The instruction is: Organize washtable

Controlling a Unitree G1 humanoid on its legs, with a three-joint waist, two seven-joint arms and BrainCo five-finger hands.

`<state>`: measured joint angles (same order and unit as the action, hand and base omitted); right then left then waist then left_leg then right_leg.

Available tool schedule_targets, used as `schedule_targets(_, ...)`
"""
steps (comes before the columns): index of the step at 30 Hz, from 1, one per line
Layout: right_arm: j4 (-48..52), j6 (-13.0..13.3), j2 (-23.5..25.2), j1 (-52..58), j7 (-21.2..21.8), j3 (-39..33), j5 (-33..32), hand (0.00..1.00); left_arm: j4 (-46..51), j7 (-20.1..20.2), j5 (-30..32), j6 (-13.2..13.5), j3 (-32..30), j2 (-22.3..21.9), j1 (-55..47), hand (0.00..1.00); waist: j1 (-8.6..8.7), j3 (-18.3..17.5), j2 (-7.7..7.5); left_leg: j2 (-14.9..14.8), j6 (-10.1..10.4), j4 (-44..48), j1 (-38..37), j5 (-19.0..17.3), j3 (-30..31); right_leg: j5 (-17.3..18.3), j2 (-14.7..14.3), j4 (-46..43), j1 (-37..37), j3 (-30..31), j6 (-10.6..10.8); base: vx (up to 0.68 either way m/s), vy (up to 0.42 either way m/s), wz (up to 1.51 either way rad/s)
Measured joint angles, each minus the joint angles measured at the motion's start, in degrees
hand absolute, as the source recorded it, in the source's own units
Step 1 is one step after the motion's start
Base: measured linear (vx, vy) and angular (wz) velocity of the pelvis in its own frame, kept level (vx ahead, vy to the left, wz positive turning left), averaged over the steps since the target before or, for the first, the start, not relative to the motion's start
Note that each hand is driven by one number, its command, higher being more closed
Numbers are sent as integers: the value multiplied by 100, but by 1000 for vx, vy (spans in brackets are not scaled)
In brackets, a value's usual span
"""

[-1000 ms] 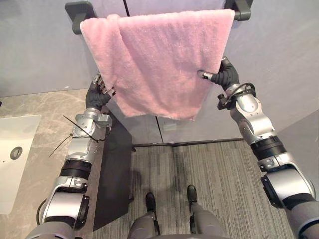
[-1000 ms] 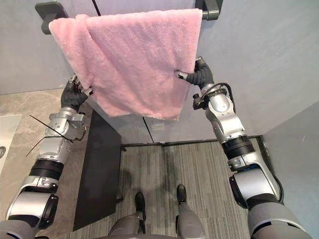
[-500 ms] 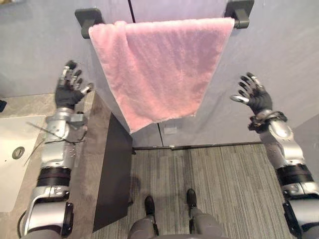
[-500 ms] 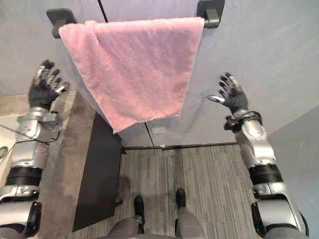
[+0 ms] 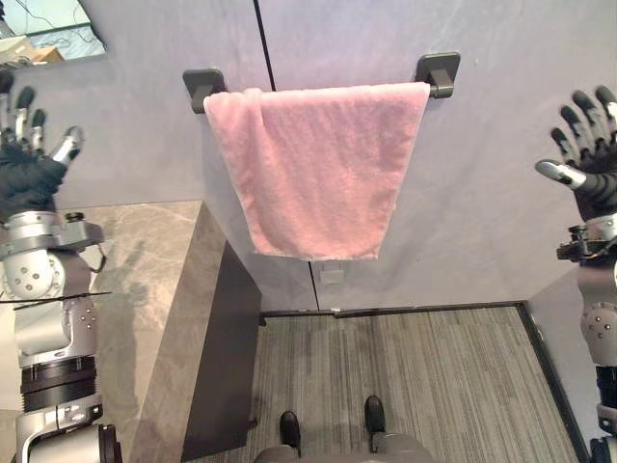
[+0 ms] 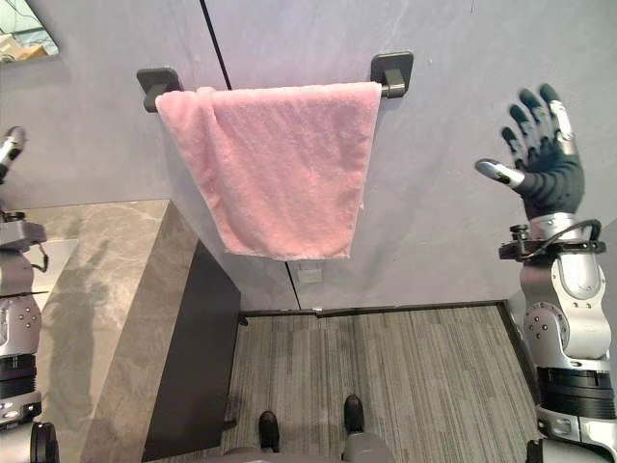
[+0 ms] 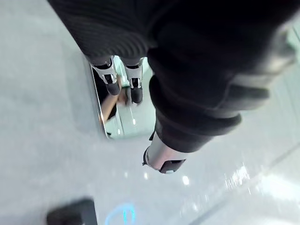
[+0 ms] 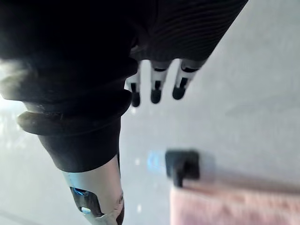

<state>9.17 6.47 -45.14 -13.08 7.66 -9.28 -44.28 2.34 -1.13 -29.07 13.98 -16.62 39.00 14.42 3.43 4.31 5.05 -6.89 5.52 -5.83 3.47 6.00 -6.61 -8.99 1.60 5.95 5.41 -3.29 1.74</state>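
Observation:
A pink towel (image 5: 313,169) hangs folded over a dark wall rail (image 5: 204,86), its lower edge free above the floor. My left hand (image 5: 27,164) is raised at the far left, well away from the towel, fingers straight and holding nothing. My right hand (image 6: 545,159) is raised at the far right, also apart from the towel, fingers spread and empty. The right wrist view looks past the right hand (image 8: 154,89) at the rail's bracket (image 8: 183,166) and the towel's top edge (image 8: 234,206).
A grey marble counter (image 5: 145,280) with a dark side panel (image 5: 227,357) stands at the left. A mirror corner (image 5: 48,29) is on the grey wall at upper left. Striped carpet (image 5: 405,376) covers the floor below the towel.
Both hands let go of the towel and have swung outward and up, away from it, fingers opening. The towel now hangs straight on the rail. The camera has tilted upward.

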Motion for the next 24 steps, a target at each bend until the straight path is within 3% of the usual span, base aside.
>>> schedule_targets(5,235,-23,-416,-5,631,1243,-417,0,273,719,-442,29,895,278,10,0,-57,-115,37,21,-4,0,22,4,14,5,30,-5,-16,-54,46,2,8,4)
schedule_targets(8,64,-55,-797,-304,808,2260,-755,0,284,1013,-933,29,1655,579,40,0,-109,-117,37,58,-24,-1,15,37,33,0,64,-25,-20,-86,62,12,17,6)
schedule_targets(13,-91,-64,-901,-982,990,3376,-949,0,265,1494,-1351,-43,2738,702,137,0,-158,-118,38,125,-55,-1,19,79,107,-1,102,-27,-66,-163,62,1,21,11)
schedule_targets(19,-264,-48,-406,-1536,1002,4367,-945,0,174,1871,-1534,-247,3586,701,403,0,-280,-118,39,149,-55,-3,5,79,130,6,133,-27,-96,-184,69,-2,8,2)
schedule_targets(24,-770,-41,121,-2385,953,5317,-873,0,-594,1959,-1654,-395,4434,698,980,0,-302,-108,31,78,-49,-3,300,84,95,-76,145,-4,207,-138,34,-29,-4,-2)
